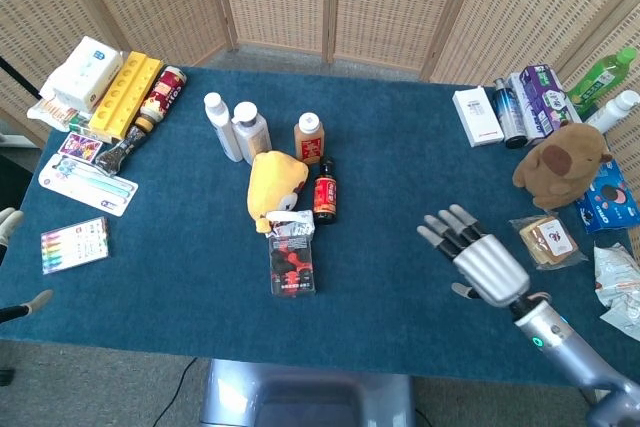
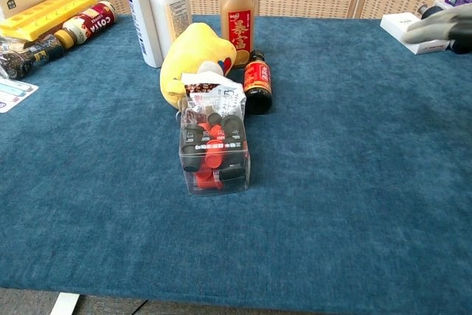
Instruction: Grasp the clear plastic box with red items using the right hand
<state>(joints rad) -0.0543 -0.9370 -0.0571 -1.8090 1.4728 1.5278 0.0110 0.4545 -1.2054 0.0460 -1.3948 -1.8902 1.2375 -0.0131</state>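
Right hand (image 1: 482,257) outspread, palm down, empty.

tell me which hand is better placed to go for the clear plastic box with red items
Right. The right hand hovers open over the blue table, facing the bottles behind the clear plastic box with red items; the left hand barely shows at the far edge.

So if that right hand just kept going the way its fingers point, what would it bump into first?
Probably the small dark red-labelled bottle. The right hand points up-left across bare blue cloth; its height is unclear, so it might pass over.
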